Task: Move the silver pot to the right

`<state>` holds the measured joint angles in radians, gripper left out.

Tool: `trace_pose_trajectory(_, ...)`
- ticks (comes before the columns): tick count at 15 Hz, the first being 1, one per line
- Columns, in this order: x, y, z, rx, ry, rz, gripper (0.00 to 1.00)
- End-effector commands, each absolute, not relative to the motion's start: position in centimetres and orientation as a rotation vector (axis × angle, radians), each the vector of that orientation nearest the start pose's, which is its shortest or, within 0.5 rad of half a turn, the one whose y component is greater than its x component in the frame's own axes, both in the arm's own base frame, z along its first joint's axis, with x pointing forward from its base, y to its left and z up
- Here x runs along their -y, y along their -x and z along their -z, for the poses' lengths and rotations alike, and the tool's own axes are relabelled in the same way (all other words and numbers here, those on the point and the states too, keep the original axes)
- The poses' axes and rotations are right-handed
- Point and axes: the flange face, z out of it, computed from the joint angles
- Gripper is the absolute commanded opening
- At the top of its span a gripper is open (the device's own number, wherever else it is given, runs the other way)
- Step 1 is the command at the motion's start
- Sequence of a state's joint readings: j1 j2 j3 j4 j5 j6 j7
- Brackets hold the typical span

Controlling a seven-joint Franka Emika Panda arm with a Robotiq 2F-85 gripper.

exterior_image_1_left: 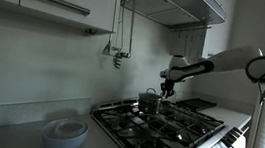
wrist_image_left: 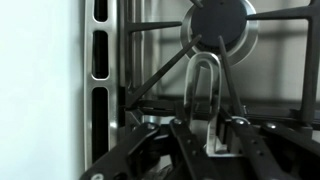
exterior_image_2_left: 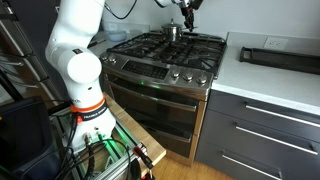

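Note:
The silver pot [exterior_image_1_left: 149, 103] is a small shiny cylinder on the back part of the gas stove; it also shows in an exterior view as the pot [exterior_image_2_left: 173, 32]. My gripper [exterior_image_1_left: 164, 88] comes down onto its right side from the white arm. In the wrist view the pot's steel loop handle [wrist_image_left: 205, 80] stands upright between the two dark fingers of the gripper [wrist_image_left: 207, 135], which are shut on it. The pot's body is hidden below the fingers there. I cannot tell whether the pot rests on the grate or hangs just above it.
Black iron grates [exterior_image_1_left: 171, 129] cover the stove top, and a round burner cap [wrist_image_left: 218, 22] lies ahead of the handle. Stacked white bowls [exterior_image_1_left: 65, 132] sit on the counter beside the stove. A black tray [exterior_image_2_left: 280, 57] lies on the white counter. A range hood [exterior_image_1_left: 176, 3] hangs overhead.

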<state>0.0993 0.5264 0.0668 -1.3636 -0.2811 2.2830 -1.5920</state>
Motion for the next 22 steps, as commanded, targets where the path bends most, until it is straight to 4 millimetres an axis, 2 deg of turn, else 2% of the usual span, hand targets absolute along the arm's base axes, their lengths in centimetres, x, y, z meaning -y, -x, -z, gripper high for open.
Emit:
trace_pose_trajectory(1, -8.7, -72.4, -46.5, -2.192, -1.578, -0.187, 0.08)
trace_pose_trajectory(12, -5.0, -71.5, -47.8, -2.132, -1.58, -0.085, 0.08)
trace_pose_trajectory(18, -3.0, -70.4, -47.4, -2.106, -1.622, -0.047, 0.08)
trace_pose_trajectory(22, -0.9, -69.9, -47.2, -2.046, -1.667, 0.0, 0.08)
